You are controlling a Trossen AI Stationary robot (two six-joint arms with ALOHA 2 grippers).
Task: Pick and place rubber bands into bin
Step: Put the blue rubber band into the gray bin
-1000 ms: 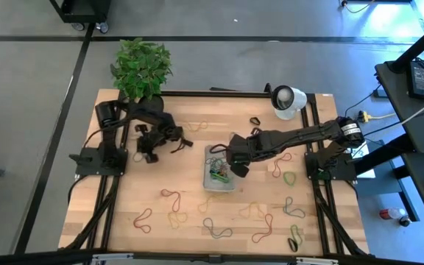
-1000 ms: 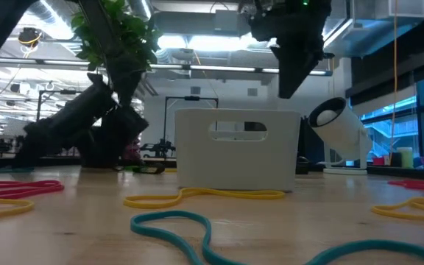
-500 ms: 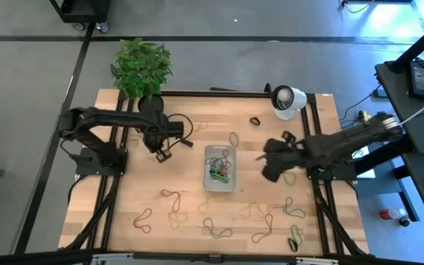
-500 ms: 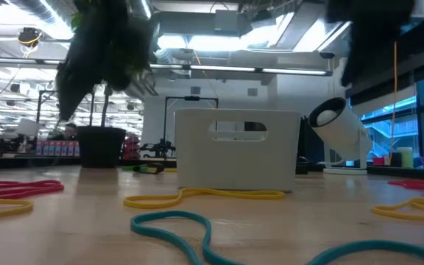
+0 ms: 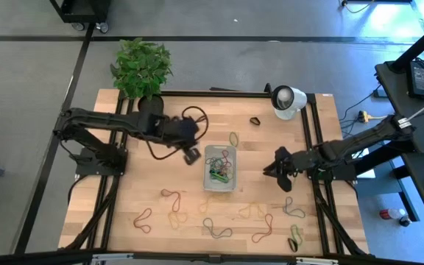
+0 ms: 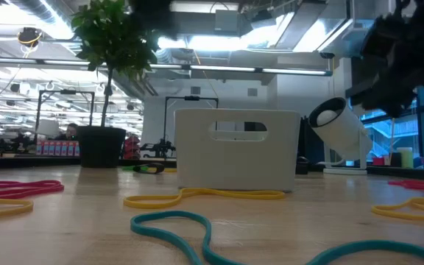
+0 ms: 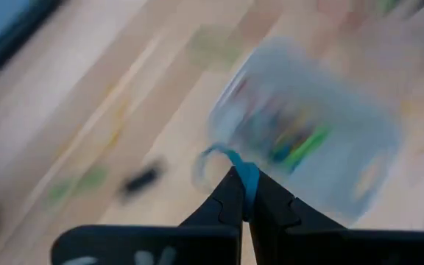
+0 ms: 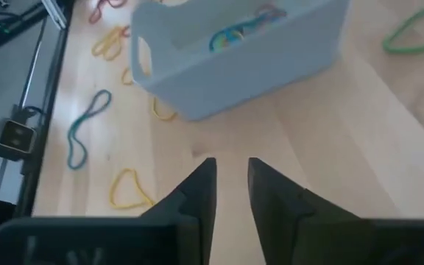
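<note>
On the wooden worktop (image 5: 160, 177), the bin (image 5: 220, 168) beside the left tool (image 5: 191, 155), clamped on a blue band (image 7: 235, 157), holds several bands, while many rubber bands (image 5: 216, 230) lie scattered near the empty right tool (image 5: 280, 168), fingers slightly apart.

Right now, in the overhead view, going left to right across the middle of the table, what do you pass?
Left gripper shut on a blue band → bin → right gripper → right table frame rail.
</note>
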